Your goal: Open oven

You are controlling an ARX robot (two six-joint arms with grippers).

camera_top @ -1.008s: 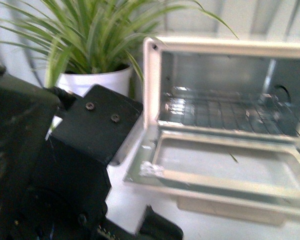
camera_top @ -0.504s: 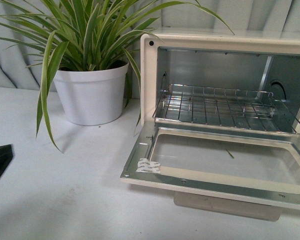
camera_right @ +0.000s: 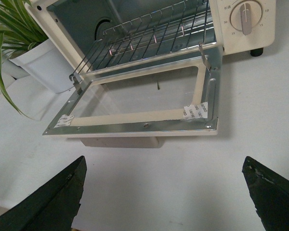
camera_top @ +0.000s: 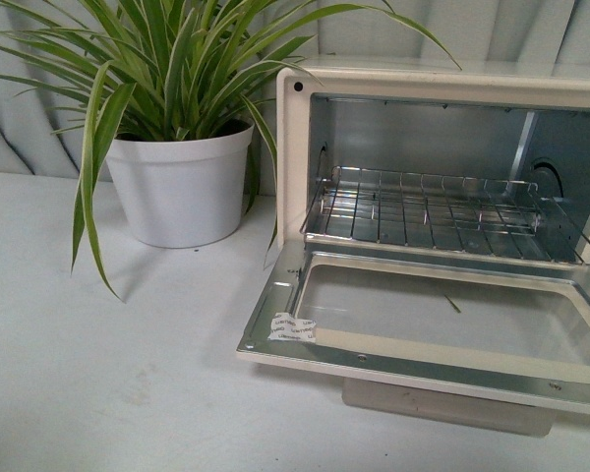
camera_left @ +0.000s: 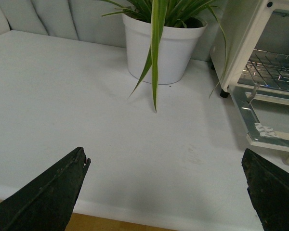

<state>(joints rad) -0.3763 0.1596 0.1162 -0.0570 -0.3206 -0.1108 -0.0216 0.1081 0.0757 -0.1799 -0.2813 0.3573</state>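
Left arm gone from front view — bare table (camera_top: 98, 374) shows.

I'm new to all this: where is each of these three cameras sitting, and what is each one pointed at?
Front view: on the robot's body between its arms, facing the oven, whose door lies folded down, and the potted plant; no arm shows.
Left wrist view: on the left arm, looking past the open left gripper across the white table to the plant.
Right wrist view: on the right arm, looking past the open right gripper at the door and a dial.
All three share the oven's door and wire rack.
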